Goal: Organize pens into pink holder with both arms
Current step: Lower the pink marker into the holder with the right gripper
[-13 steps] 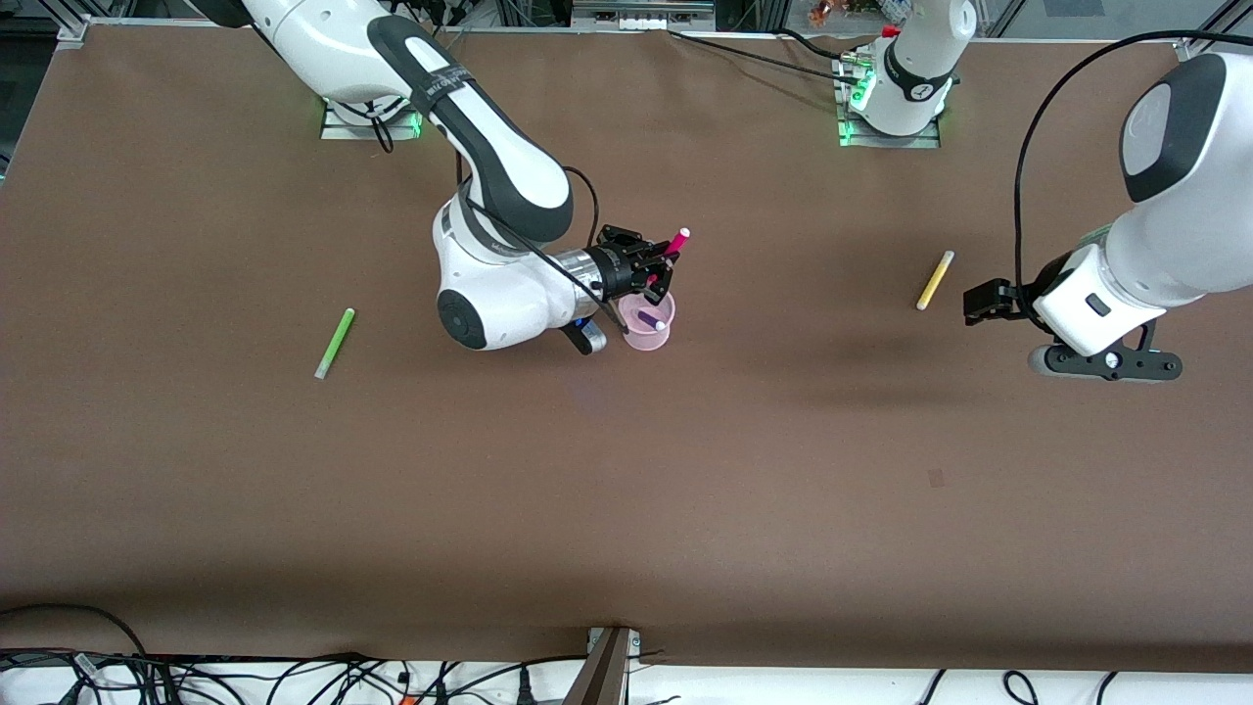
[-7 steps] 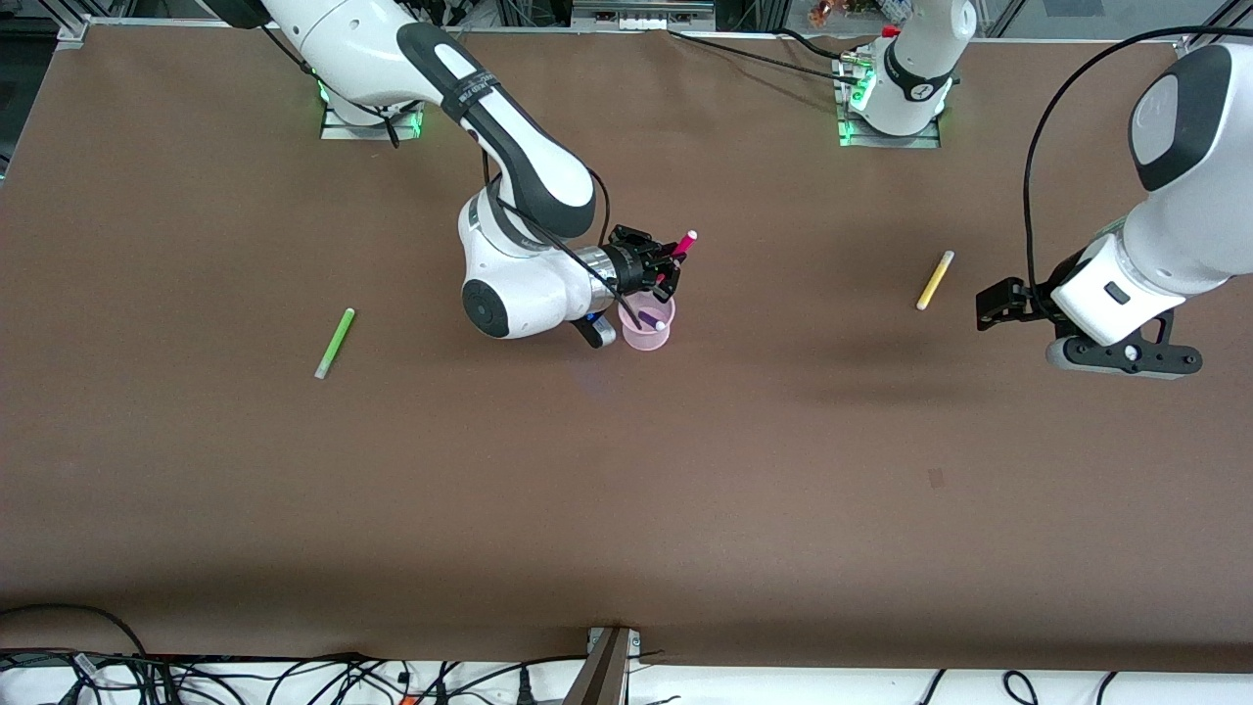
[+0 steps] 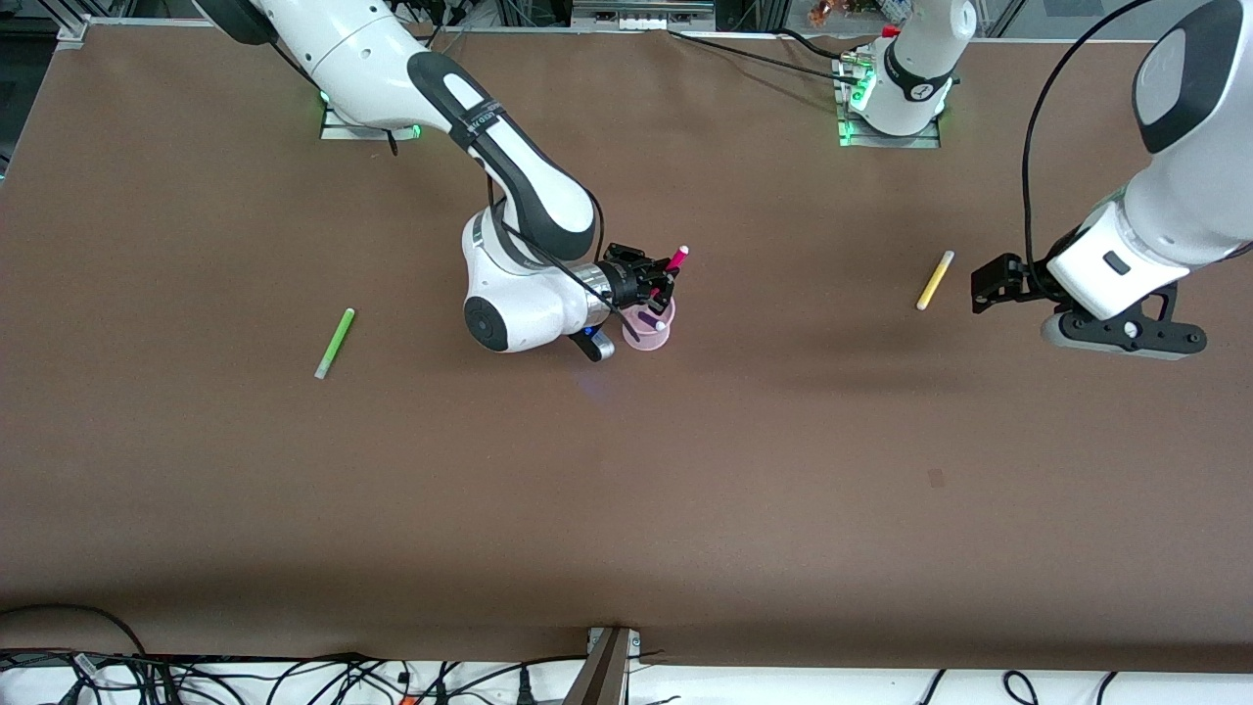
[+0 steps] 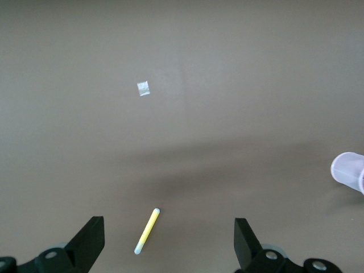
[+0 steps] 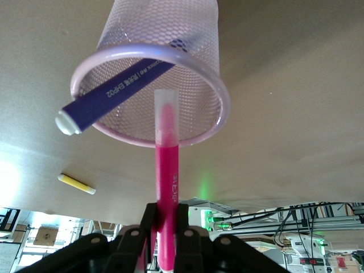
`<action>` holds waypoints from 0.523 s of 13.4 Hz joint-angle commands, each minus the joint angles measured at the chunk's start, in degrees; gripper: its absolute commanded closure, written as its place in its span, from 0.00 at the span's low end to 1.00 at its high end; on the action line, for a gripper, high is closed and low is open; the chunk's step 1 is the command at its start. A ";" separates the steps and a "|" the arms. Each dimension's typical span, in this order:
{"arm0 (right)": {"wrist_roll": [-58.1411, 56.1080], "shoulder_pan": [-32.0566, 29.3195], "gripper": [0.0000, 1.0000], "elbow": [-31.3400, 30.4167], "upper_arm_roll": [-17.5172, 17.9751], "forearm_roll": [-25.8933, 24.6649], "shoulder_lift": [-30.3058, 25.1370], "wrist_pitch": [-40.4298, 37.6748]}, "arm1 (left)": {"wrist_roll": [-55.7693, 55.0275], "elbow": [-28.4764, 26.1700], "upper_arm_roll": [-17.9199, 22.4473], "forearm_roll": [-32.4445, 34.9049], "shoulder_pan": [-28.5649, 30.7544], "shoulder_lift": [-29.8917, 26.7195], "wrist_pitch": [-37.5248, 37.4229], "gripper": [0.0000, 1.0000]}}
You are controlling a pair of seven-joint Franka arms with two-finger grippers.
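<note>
The step in hand looks like the drop of the second pen: the right gripper (image 3: 658, 277) is clamped on the hot pink pen (image 3: 673, 262) and holds it tilted over the pink holder (image 3: 649, 331), which stands near the middle of the table and already has the dark purple pen (image 5: 114, 88) leaning inside against its rim. In the right wrist view the pink pen's pale lower end (image 5: 164, 99) points into the mouth of the holder, seemingly just inside the rim, with the fingers (image 5: 149, 224) pressed on either side of its barrel. The next move probably calls for lowering a little more and then parting the fingers so the pen slides in beside the purple one without tipping the cup. The left gripper (image 3: 991, 284) hovers with its fingers wide apart and nothing between them, over the table beside the yellow pen (image 3: 934, 280), which lies flat toward the left arm's end. The light green pen (image 3: 334, 343) lies toward the right arm's end, well apart from the holder.
</note>
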 commanded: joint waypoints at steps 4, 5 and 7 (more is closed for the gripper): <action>-5.17 -0.68 0.91 0.01 -0.66 0.43 1.69 0.68 | 0.62 1.87 -0.31 -0.86 -0.20 -0.21 -1.94 0.00; -6.48 -0.68 0.81 0.01 -1.02 0.43 1.87 0.77 | 0.62 1.96 -0.31 -0.86 -0.20 -0.13 -1.94 0.00; -7.55 -0.68 0.37 0.01 -1.11 0.26 1.96 0.77 | 0.62 2.13 -0.30 -0.95 -0.29 -0.04 -1.94 0.00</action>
